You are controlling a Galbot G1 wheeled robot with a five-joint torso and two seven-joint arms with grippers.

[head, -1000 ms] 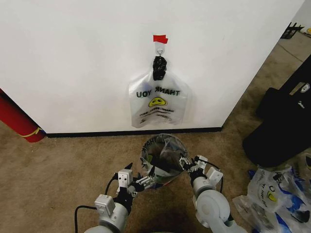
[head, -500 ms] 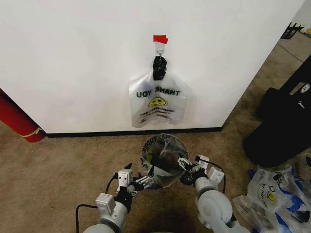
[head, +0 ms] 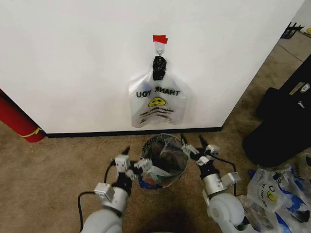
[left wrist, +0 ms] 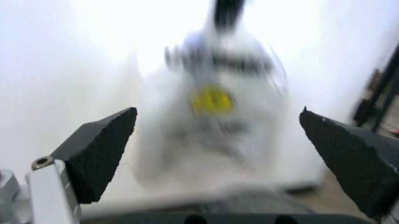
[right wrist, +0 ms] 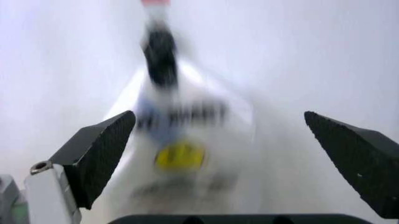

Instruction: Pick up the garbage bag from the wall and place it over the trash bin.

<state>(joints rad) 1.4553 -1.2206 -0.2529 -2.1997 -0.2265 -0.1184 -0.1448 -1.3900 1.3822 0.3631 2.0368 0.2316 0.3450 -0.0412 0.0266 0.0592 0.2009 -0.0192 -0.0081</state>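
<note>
The garbage bag (head: 154, 171), thin and translucent, lies draped over the rim of the round trash bin (head: 175, 170), which stands on the carpet just in front of the white wall (head: 73, 58). My left gripper (head: 136, 158) is at the bin's left side and is open, its jaws wide apart with nothing between them (left wrist: 218, 140). At the bin's right rim, my right gripper (head: 192, 141) is also open and points toward the wall (right wrist: 218, 140). Both wrist views look at the wall through the spread fingers.
A white THANK YOU bag with a yellow smiley (head: 157, 104) hangs from a hook (head: 159, 48) under a red tape strip (head: 160, 39). A red cylinder (head: 14, 119) stands at the left. At the right are a black case (head: 282, 121) and loose bags (head: 272, 194).
Both grippers have risen from the bin's rim and tilted up toward the wall. The right one moved mostly straight up. The bag stays on the bin.
</note>
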